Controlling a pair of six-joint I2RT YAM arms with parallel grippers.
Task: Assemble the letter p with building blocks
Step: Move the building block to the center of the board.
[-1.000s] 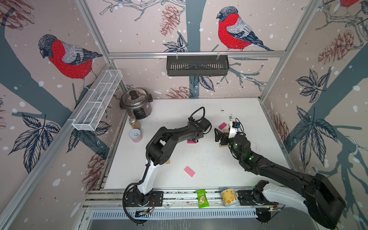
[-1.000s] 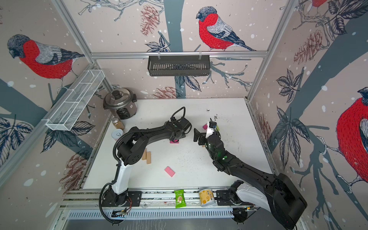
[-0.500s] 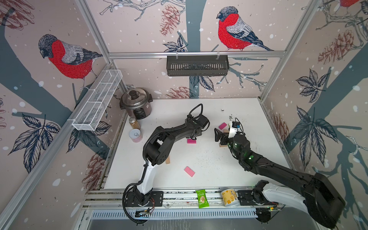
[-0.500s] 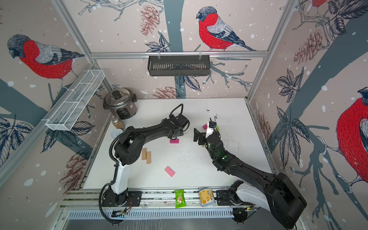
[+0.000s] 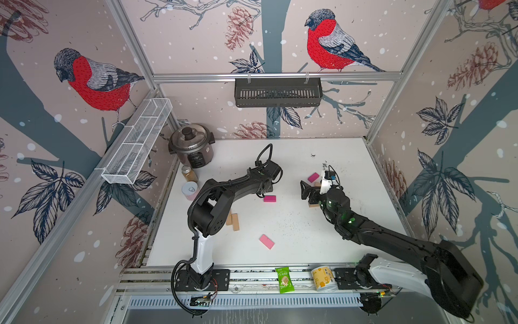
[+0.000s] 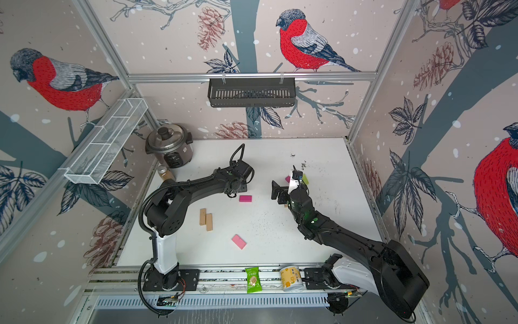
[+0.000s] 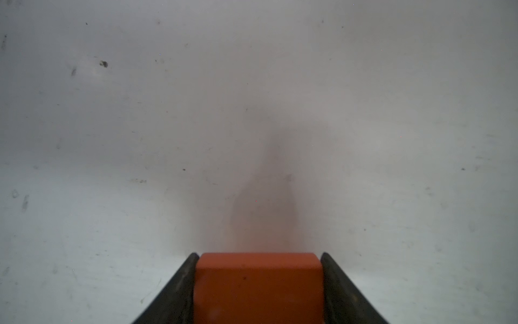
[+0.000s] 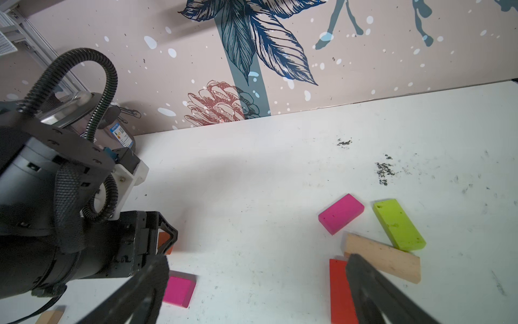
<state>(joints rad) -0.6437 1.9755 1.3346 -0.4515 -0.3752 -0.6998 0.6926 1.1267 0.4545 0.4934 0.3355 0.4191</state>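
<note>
Well, no p yet: my left tool (image 7: 259,255) clamps an orange block (image 7: 258,289) over the surface (image 7: 112,140), a magenta block (image 5: 269,198) just beside it; my right tool (image 8: 256,262) gapes empty over a red block (image 8: 339,289); nothing is joined

Orange block (image 7: 258,289) is pinched in the left pincer (image 7: 258,254). Magenta block (image 5: 269,199) lies flat just beside it, and pink block (image 5: 266,241) is nearer the front. Two wood bars (image 5: 235,222) lie side by side. Second magenta block (image 8: 341,213), lime block (image 8: 399,224), red block (image 8: 340,289) and wood bar (image 8: 384,258) are bunched together.

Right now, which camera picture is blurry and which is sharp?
Left wrist view: soft throughout, the orange block hazy, a smudgy shadow on the table beyond it. Right wrist view: magenta block and lime block crisp. Both top views: sharp, evenly lit.
</note>
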